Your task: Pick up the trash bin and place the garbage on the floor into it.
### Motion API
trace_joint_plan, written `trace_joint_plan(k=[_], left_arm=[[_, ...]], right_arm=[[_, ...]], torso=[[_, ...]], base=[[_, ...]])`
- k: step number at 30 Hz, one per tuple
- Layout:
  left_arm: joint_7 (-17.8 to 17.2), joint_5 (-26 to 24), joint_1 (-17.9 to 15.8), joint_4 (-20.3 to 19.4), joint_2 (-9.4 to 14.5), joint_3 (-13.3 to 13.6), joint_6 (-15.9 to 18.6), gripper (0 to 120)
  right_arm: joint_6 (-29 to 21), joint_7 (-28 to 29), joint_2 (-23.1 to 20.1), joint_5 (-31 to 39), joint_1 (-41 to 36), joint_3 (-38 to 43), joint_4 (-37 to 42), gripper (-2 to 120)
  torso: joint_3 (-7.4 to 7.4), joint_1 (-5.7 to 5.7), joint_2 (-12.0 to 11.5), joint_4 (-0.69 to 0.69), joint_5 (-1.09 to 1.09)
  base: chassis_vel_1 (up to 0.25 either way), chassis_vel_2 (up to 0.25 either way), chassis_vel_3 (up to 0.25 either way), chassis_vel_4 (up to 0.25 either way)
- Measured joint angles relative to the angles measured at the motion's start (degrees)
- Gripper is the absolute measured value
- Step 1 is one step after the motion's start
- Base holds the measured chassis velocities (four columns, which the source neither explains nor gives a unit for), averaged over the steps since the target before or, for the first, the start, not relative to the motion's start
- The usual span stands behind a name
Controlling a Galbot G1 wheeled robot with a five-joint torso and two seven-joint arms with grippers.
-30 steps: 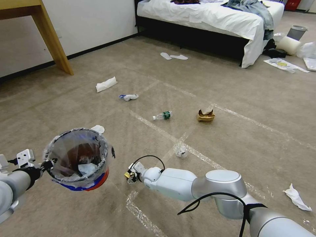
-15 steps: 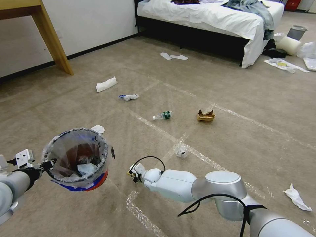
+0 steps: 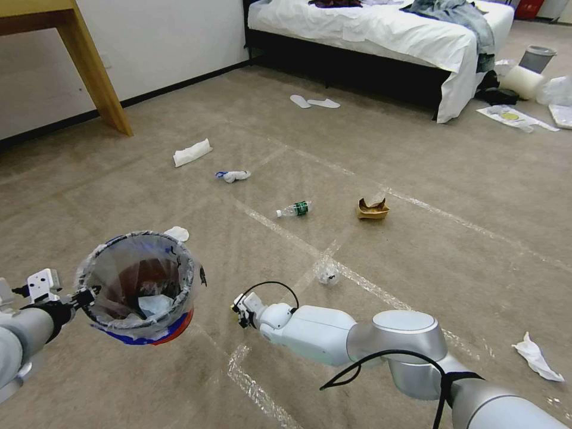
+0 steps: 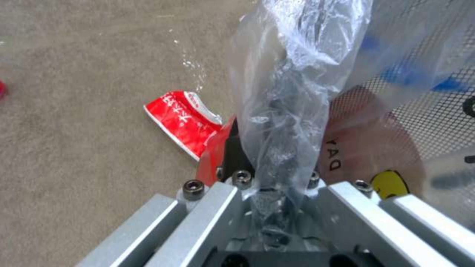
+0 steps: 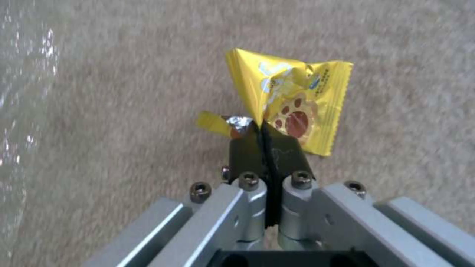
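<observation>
Carpet (image 3: 417, 250) crossed by tape, left gripper (image 4: 269, 185) pinching trash bin (image 3: 140, 286), right gripper (image 5: 265, 137) pinching yellow wrapper (image 5: 292, 100).

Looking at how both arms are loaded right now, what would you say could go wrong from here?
1. The right gripper pinches only a corner of the yellow wrapper; it might slip out before reaching the bin.
2. The left gripper holds the bin by its rim and crinkly bag; the plastic could slide and let the bin tilt or drop.
3. A red wrapper on the floor beneath the bin may be overlooked.
</observation>
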Motion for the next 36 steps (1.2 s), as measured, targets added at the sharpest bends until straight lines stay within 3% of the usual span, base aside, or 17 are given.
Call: trace_joint_plan(k=[9,16,25,28,30,36], left_arm=[[-0.5,-0.5,0.2,0.0,0.1,0.1,-0.1,0],[-0.7,-1.2,0.3,0.2,1.0,0.1,-0.2,0],[-1.2,-1.4,-2.1,2.3,1.8,3.6,-0.5,0],[-1.2,-1.4,-2.9,2.9,2.1,4.7,-0.7,0],[-0.9,-1.3,-4.0,4.1,2.4,5.9,-1.1,0],[-0.4,-1.1,-5.8,5.6,2.4,7.7,-1.4,0]], right_arm=[[1.4,-0.1,0.0,-0.9,1.4,5.2,1.8,0],[3.3,1.2,0.0,-2.8,3.6,14.8,6.7,0],[9.3,0.2,-1.6,-10.2,6.1,30.7,12.0,0],[12.6,-3.4,-3.4,-9.9,6.3,34.9,12.0,0],[18.1,-10.1,-4.7,-9.1,6.4,40.5,11.8,0],[22.6,-16.9,-7.6,-8.5,5.4,46.9,14.7,0]], torso=[[0.0,0.0,0.0,0.0,0.01],[-0.01,0.0,0.0,0.0,0.02],[-0.01,0.0,0.0,0.03,0.02],[0.0,0.01,0.0,0.0,0.03],[0.0,0.0,0.0,-0.02,0.03],[0.0,0.0,0.0,0.02,0.03]], base=[[0.0,0.0,0.0,0.0],[0.0,0.0,0.0,0.0],[0.0,0.0,0.0,0.0],[0.0,0.0,0.0,0.0],[0.0,0.0,0.0,0.0],[0.0,0.0,0.0,0.0]])
